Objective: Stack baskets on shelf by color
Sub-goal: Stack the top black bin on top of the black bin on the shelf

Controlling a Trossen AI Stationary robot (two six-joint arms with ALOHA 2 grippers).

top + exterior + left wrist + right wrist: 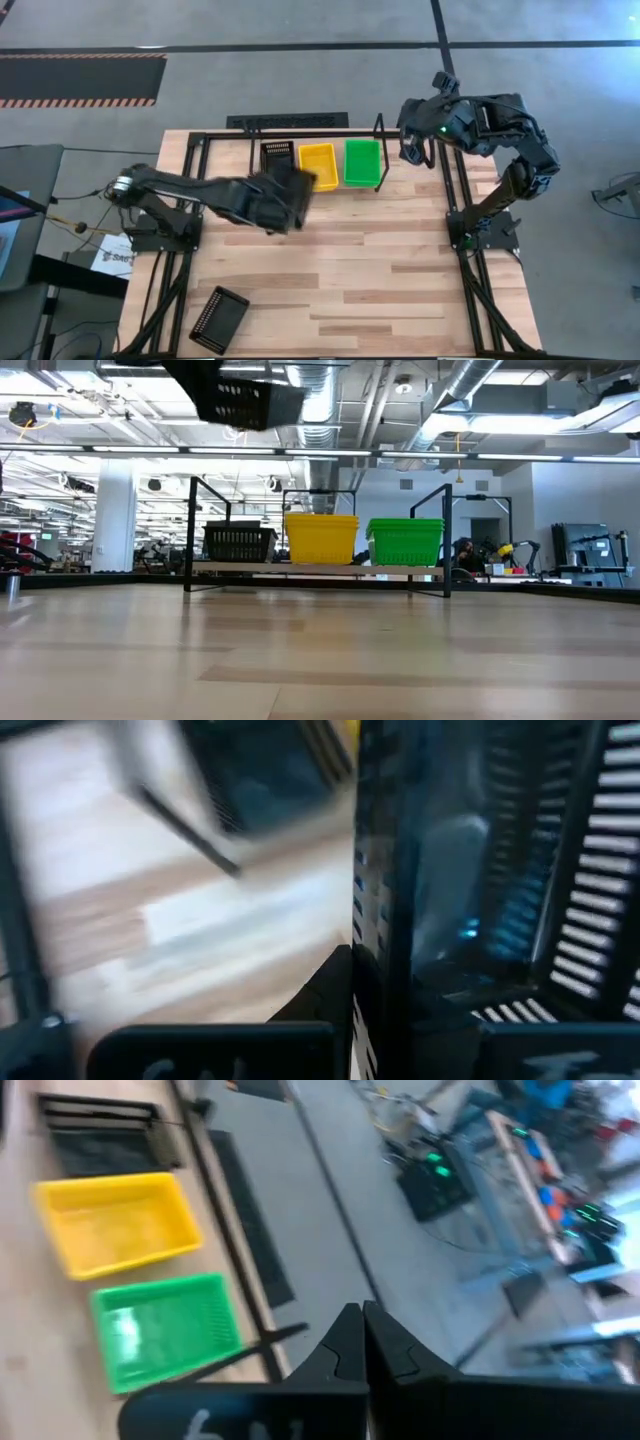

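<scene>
My left gripper (272, 196) is over the table's middle, just near-side of the shelf, shut on a black basket (288, 192) that shows high up in the low view (245, 400). The shelf (320, 569) stands at the far edge. On its board rest a black basket (277, 155), a yellow one (318, 165) and a green one (362, 162), side by side. Another black basket (218, 318) lies on the table near the near left corner. My right gripper (412, 148) hangs shut beyond the shelf's right end, touching nothing. My left gripper has the black basket by one mesh side wall (378, 920). One finger (325, 985) shows on the wall's outer side; the basket hides the other, which seems to be inside. The basket is lifted clear of the table, well above the shelf's baskets, slightly tilted.
The shelf's upright black tubes (380, 125) rise at its ends. The larger black frame's rails (455, 215) run along the table's left and right sides. Bare wood (380, 270) spreads over the table's middle and near right.
</scene>
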